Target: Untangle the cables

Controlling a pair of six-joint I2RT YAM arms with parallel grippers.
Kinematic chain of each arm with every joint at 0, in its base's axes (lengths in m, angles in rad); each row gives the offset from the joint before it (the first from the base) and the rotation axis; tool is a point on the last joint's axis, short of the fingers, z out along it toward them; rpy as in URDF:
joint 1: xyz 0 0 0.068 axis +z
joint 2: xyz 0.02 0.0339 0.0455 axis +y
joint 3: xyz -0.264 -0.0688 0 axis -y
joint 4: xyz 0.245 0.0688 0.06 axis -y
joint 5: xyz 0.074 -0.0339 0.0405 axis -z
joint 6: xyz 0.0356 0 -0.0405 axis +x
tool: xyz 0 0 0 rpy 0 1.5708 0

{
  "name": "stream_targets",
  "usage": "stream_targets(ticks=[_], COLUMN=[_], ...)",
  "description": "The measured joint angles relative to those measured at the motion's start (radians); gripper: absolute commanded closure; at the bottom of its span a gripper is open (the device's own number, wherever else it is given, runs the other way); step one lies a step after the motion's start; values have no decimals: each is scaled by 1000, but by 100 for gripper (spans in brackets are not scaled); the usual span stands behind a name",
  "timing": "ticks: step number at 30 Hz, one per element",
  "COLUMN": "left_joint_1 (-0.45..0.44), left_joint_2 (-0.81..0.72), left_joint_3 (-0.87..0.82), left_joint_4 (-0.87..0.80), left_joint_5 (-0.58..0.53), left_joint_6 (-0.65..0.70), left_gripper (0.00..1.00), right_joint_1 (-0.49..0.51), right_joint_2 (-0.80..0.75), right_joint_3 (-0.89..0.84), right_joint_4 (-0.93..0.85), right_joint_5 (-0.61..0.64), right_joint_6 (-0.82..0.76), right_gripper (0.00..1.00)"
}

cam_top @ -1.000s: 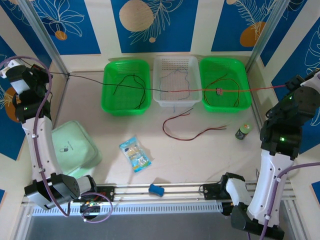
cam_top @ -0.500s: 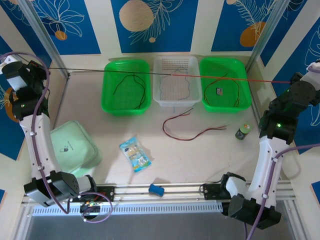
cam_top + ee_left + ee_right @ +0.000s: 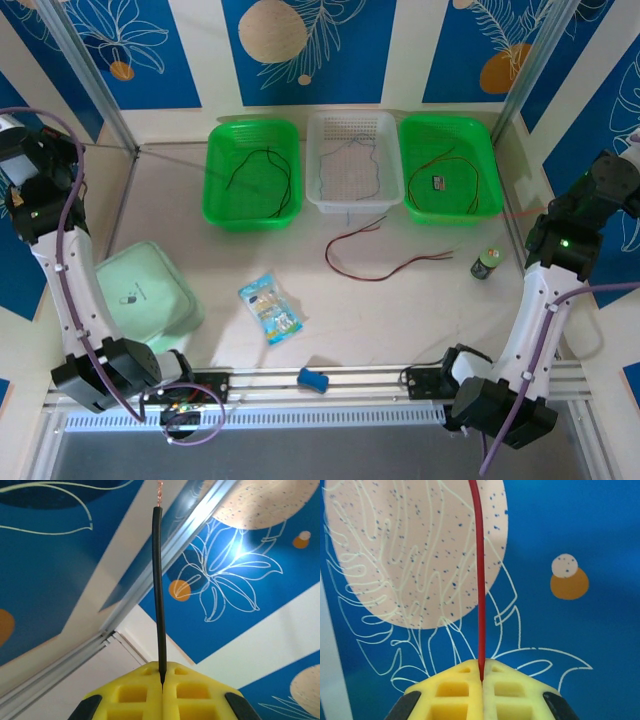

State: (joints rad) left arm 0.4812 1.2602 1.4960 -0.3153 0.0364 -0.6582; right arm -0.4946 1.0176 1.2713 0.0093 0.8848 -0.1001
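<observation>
Jaws fully closed: left gripper [image 3: 162, 675] pinching black cable [image 3: 158, 590], right gripper [image 3: 481, 672] pinching red cable [image 3: 480, 580]

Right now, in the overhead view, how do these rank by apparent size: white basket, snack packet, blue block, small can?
1. white basket
2. snack packet
3. blue block and small can: these look about alike, so I won't rank them.

red cable [image 3: 480, 580], pinched in right gripper [image 3: 481, 677] (closed)
</observation>
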Motion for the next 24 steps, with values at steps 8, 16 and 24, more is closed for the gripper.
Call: stream_targets(ticks=[8, 16, 24], left_joint_1=[-1, -88, -278], left_joint_2=[-2, -18, 21], left_joint_3=[-1, 23, 195], left_joint_4=[1, 28, 54], left_joint_5=[40, 114, 125], left_joint_6=[-18, -51, -32], left_gripper=[100, 100, 100], right_joint_1=[6, 56, 106], right_joint_2=[2, -23, -42], right_joint_3=[10, 69, 144], right_joint_4=[-108, -258, -327], right_joint_5=[-60, -195, -259], right_joint_6=[104, 226, 285], right_gripper=[100, 100, 100])
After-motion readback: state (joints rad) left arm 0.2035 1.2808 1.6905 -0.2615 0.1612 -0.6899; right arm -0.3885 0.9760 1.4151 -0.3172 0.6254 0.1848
